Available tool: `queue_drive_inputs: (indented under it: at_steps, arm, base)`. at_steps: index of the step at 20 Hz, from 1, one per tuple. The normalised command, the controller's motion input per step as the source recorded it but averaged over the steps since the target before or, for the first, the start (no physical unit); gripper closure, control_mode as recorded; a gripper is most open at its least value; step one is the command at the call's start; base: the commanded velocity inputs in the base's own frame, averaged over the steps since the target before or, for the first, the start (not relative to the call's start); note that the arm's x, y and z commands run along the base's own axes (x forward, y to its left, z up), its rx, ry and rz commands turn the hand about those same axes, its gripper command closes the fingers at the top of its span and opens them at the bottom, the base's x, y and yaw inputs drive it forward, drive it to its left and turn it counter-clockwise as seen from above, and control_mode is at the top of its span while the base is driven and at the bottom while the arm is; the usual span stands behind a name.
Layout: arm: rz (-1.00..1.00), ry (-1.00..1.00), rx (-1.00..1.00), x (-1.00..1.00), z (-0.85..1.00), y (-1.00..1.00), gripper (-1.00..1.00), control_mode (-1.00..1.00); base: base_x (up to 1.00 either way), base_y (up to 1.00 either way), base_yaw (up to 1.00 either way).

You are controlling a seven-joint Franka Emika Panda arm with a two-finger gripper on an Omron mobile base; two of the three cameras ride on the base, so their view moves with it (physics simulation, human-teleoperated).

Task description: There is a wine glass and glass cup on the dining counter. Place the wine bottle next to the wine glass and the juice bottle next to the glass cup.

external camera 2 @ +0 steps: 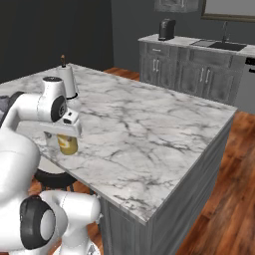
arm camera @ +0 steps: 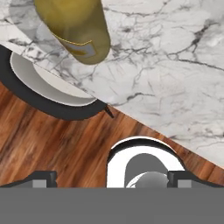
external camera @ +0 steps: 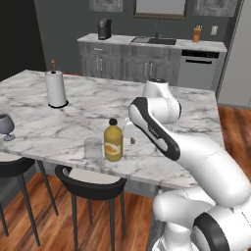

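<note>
The stout orange-yellow juice bottle [external camera: 113, 141] stands upright near the front edge of the marble dining counter [external camera: 186, 108], right beside the clear glass cup [external camera: 92, 147]. The smoky wine glass [external camera: 5, 125] stands at the counter's far left edge. My gripper [arm camera: 113, 177] is open, its finger tips wide apart with nothing between them. It hangs just above and beside the juice bottle [external camera 2: 67, 145], over the counter's edge. In the hand view the juice bottle [arm camera: 74, 30] lies at the top, apart from the fingers. The wine bottle is out of view.
A paper towel roll [external camera: 56, 88] stands on the counter behind the bottle. Dark stools [external camera: 91, 182] sit under the front edge, one seat in front of the glass cup and juice bottle. Grey cabinets with a coffee machine [external camera: 104, 28] and sink line the back wall.
</note>
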Motion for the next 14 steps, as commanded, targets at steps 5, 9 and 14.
queue_drive_inputs:
  at_steps: [5, 9, 14]
  arm:
    - [0.00, 0.00, 0.07, -0.53, 0.01, -0.50, -1.00, -1.00]
    - [0.00, 0.00, 0.03, -0.47, 0.01, -0.38, -1.00, -1.00]
    - [-0.01, 0.00, 0.00, -0.29, 0.01, -0.23, -1.00, -1.00]
  base:
    - [0.00, 0.00, 0.00]
    - [0.00, 0.00, 0.00]
    - [0.00, 0.00, 0.00]
